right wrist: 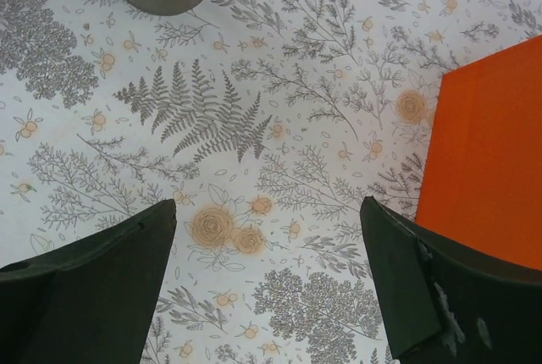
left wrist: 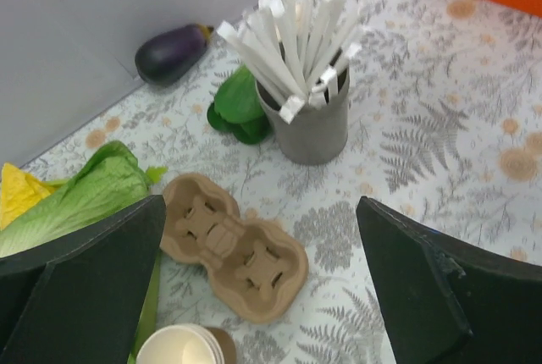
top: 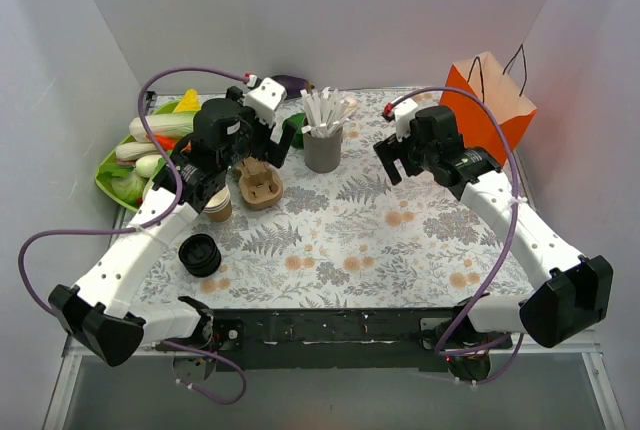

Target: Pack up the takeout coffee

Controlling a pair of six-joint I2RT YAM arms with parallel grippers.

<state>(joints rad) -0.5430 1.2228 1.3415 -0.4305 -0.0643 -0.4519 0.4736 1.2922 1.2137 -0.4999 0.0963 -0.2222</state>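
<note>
No lidded kraft cup shows in any view. A brown paper cup (top: 217, 207) stands open at the left, white inside, and shows in the left wrist view (left wrist: 174, 349). Round black lids (top: 200, 254) lie apart, nearer the front. The brown pulp carrier tray (top: 262, 187) lies beside the cup and shows in the left wrist view (left wrist: 233, 245). My left gripper (top: 245, 160) hovers open and empty above the tray (left wrist: 258, 207). My right gripper (top: 395, 165) is open and empty over bare cloth (right wrist: 268, 207), left of the orange paper bag (top: 490, 105), whose side shows in the right wrist view (right wrist: 487, 161).
A grey cup of white sticks (top: 323, 140) stands mid-back (left wrist: 309, 118). A green tray of toy vegetables (top: 118, 182) sits at the far left, with lettuce (left wrist: 80, 199) near my left finger. An eggplant (top: 290, 82) lies by the back wall. White walls enclose the table.
</note>
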